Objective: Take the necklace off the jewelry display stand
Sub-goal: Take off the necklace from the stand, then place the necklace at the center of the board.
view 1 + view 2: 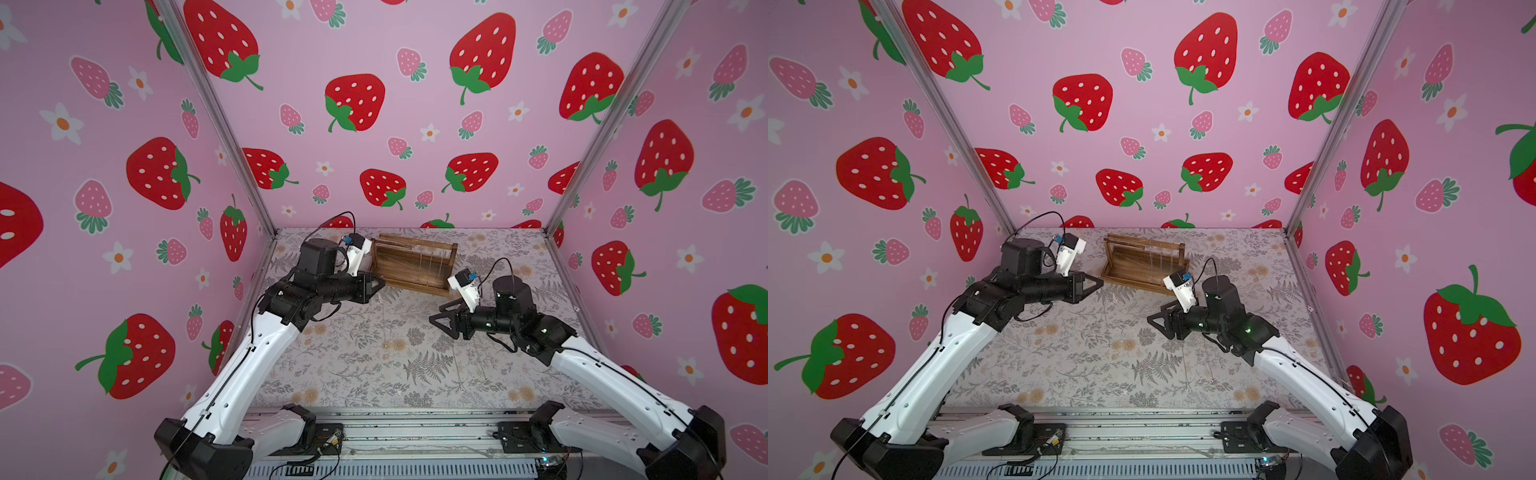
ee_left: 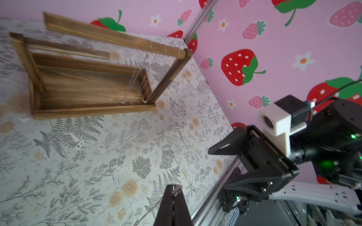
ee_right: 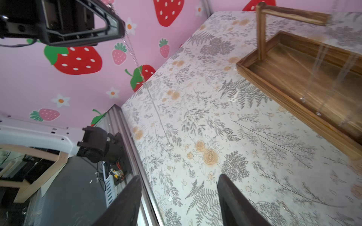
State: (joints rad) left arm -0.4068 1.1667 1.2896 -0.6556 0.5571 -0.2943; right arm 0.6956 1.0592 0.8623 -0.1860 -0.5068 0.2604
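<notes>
One end of your jewelry display stand (image 1: 399, 266) has the left gripper (image 1: 380, 284) beside it, pinching the necklace (image 3: 135, 58) — its chain droops to the table (image 3: 254, 176). Your right gripper (image 3: 177, 179), near the other end, stands spread.

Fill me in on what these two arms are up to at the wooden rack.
Two robot arms are working at a wooden jewelry display stand on the floral table. The left pincer is shut on a thin necklace, whose chain hangs from its tip down to the tabletop, apparently clear of the stand. The right pincer is open and empty, hovering above the table in front of the stand's other end. Several more chains hang from the top bar.
</notes>
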